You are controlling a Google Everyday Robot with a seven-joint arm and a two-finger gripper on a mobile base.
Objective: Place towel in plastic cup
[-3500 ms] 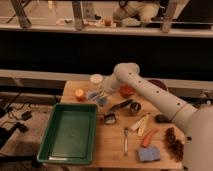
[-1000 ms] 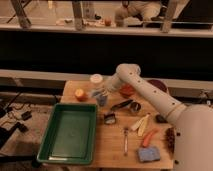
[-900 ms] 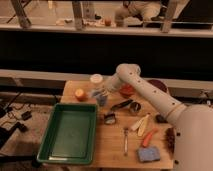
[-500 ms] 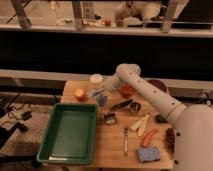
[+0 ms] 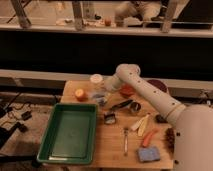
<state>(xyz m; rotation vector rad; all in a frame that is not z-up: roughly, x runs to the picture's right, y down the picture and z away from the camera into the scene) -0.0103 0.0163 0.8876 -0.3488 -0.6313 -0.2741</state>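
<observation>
The gripper (image 5: 102,91) is low over the table (image 5: 115,147) near its back edge, right above a pale towel (image 5: 100,98). A clear plastic cup (image 5: 96,79) stands just behind it. An orange fruit (image 5: 80,94) sits to the left. A green tray (image 5: 70,132) fills the front left corner.

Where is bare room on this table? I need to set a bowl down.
Inside the green tray, and the wood between fork and tray. Crowded at the back, where the gripper hangs by the plastic cup and orange.
</observation>
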